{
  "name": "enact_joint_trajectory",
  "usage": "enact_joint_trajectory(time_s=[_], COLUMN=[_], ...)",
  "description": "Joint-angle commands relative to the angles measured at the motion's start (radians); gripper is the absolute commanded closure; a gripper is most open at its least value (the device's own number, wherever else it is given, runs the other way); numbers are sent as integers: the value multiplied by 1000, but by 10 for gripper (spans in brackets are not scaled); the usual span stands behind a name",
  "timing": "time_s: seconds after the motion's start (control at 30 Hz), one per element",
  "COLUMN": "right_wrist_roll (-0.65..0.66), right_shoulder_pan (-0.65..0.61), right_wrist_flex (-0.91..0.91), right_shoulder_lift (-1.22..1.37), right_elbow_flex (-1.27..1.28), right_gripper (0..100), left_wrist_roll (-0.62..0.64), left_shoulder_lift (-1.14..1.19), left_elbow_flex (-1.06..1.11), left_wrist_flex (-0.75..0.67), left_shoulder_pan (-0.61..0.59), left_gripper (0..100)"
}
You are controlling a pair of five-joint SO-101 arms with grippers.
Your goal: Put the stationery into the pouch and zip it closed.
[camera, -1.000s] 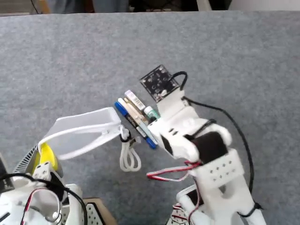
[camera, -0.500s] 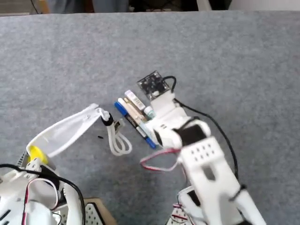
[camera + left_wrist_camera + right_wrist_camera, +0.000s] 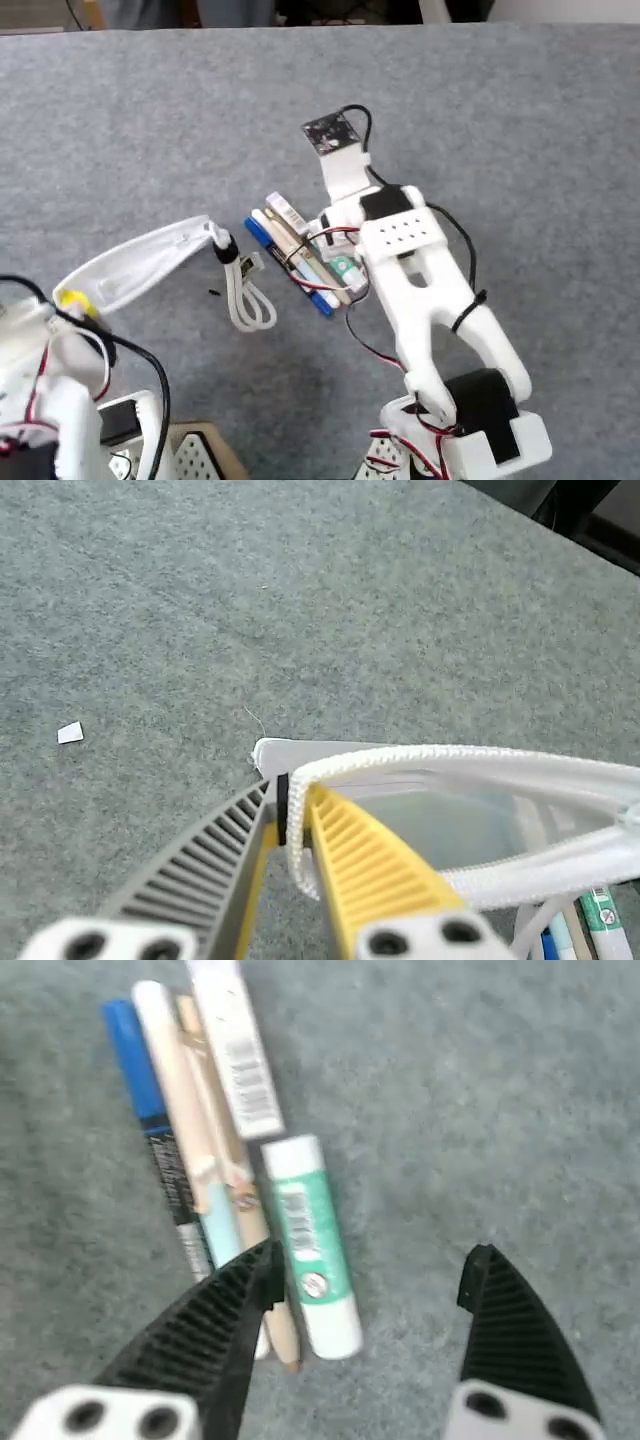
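Right gripper [image 3: 375, 1255] has swung above five stationery items [image 3: 300, 1230] near one pouch [image 3: 140, 265].

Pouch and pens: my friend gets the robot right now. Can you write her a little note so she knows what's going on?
Left gripper: shut on the zip edge of the pouch, whose mouth is open.
Right gripper: open, over the stationery, one finger beside the glue stick, gripping nothing.
Things: the stationery lies in a bundle on the table beside the pouch, not in it.
Done: pouch gripped and unzipped.
Left to do: pick up the stationery, put it into the pouch, zip it closed.
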Motion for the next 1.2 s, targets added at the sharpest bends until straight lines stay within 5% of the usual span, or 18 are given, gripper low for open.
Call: enact_joint_trajectory(time_s=[0.0,0.23,0.6,1.17], right_wrist_roll=[-9,-9,-9,-78], right_shoulder_pan=[-55,-55,-55,-54], right_wrist_flex=[-25,-44,-54,-135], right_shoulder_lift=[2,2,38,507], right_elbow_flex=[-42,-44,-44,-292], right_gripper=[709,709,709,709], left_wrist_roll=[-9,43,121,118], left_shoulder_lift=[61,57,57,55], left_elbow_flex=[-87,-222,-8,21], left_wrist_flex=[18,20,25,23], left_shoulder_pan=[7,140,139,137], left_gripper=[971,972,972,971])
